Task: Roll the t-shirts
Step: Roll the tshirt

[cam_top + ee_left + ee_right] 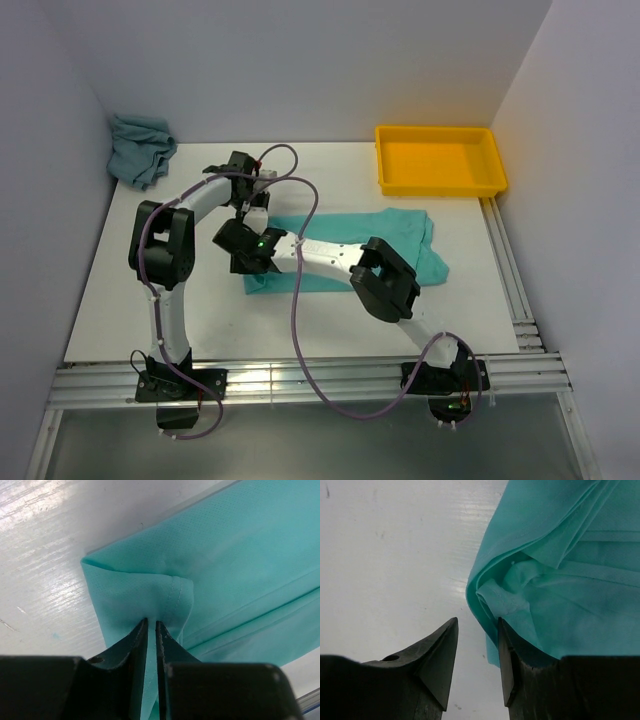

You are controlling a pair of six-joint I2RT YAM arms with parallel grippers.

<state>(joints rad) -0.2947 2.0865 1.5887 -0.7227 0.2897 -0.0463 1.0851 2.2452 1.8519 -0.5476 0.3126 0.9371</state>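
Your left gripper (151, 623) pinches the mint t-shirt (240, 555) hem; shirt folded at centre of table (115, 300). Your right gripper (477, 625) is spread, fabric edge at its 1 o'clock. The grey-teal t-shirt (140, 148) is bunched at 10 o'clock.

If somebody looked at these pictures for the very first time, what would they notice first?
Probably the bright mint t-shirt, folded into a long strip in the middle of the white table, with both robot arms bent over its left end. The left tool is pinching a fold of it. After that, the yellow tray in the far right corner and the crumpled grey-teal t-shirt in the far left corner.
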